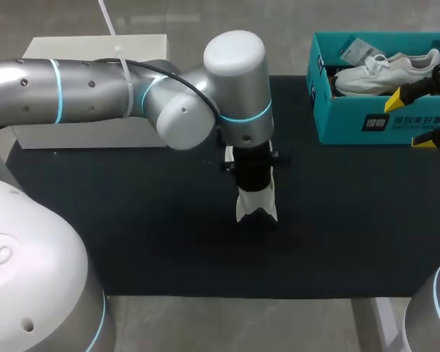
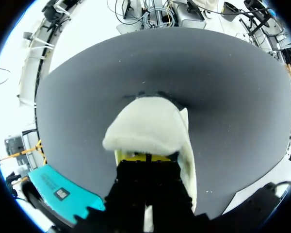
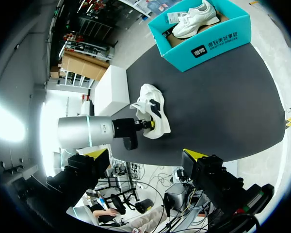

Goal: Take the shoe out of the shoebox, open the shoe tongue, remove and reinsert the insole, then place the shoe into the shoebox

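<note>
My left claw [image 1: 254, 189] [image 2: 146, 158] [image 3: 149, 124] points down near the middle of the counter [image 1: 132, 220], its yellow tips close together and pinching the edge of the white shoe [image 1: 257, 207] [image 2: 145, 126] [image 3: 153, 107]; the shoe rests on the dark counter, well apart from the teal shoebox [image 1: 352, 121] [image 2: 58, 189] [image 3: 208, 46] at the far right corner; I see a second shoe [image 1: 385, 71] [image 3: 194, 19] lying inside that shoebox; my right claw [image 1: 419, 117] [image 3: 145, 158] hangs at the right edge, by the shoebox's near wall, its fingers spread wide and holding nothing.
</note>
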